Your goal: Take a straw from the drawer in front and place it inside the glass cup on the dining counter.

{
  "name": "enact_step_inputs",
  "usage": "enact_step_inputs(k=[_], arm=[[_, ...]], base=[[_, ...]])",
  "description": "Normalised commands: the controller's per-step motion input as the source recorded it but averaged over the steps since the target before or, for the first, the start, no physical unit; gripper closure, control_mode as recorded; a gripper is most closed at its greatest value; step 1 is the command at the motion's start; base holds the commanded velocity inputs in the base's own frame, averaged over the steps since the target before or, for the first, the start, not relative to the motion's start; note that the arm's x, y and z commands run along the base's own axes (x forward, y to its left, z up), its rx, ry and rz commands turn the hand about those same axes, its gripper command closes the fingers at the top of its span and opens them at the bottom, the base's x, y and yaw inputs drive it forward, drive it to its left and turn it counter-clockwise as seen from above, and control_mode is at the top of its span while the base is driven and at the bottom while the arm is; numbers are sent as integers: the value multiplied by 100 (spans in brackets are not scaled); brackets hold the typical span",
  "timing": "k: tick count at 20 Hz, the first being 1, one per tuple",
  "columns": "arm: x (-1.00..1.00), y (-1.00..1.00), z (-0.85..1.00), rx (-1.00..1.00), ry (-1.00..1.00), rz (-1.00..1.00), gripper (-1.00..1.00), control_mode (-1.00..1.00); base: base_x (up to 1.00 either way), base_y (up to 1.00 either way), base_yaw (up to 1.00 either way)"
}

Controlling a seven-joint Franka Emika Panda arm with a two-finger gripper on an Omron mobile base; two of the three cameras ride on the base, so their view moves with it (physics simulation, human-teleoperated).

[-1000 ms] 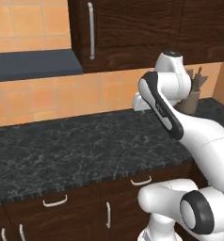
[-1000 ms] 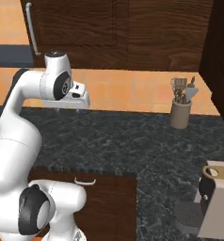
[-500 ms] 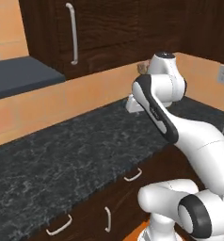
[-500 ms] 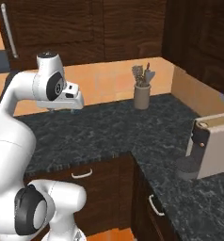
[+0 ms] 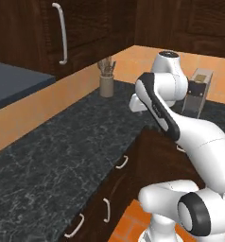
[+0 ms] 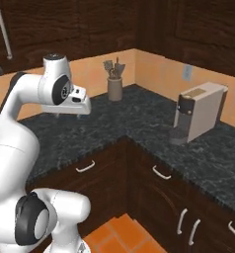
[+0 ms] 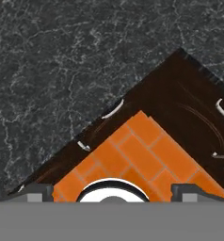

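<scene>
**Dark drawers in reach, straw not yet found**

Black speckled granite counter (image 6: 139, 116) wraps the corner in front of you, with a utensil jar (image 6: 115, 88) at the back and a coffee machine (image 6: 196, 118) on the right-hand run. Beneath it sit dark wood fronts; the shallow drawer (image 6: 87, 170) with the small curved silver handle (image 6: 85, 166) is shut, so the straw is presumably inside, out of sight. You have no cup or marble island before you here.

Your gripper (image 6: 70, 114) hangs high over the counter edge, pointing down at the orange tiled floor (image 7: 132, 155). Only the finger tips (image 7: 38, 190) peek in at the bottom of the hand view; they look set wide apart with nothing between them.

Expect the straw to be feather-light, thin and stiff, apt to roll or flick away. Pinch it near its middle, across its width, gently, so it stays level when lifted.
</scene>
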Motion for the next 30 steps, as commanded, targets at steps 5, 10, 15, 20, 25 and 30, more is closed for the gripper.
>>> enact_step_inputs(k=[5,10,15,20,25,30], arm=[[0,0,0,0,0,0,-100,100],[0,0,0,0,0,0,-100,100],[-1,14,2,32,-2,-31,-100,-100],[-15,-95,-11,50,-2,-13,-100,-100],[9,-98,-49,43,0,-2,-100,-100],[39,-66,-75,36,0,0,-100,-100]], base=[[-53,81,-42],[-8,87,-43],[0,0,0],[0,0,0],[0,0,0],[0,0,0]])
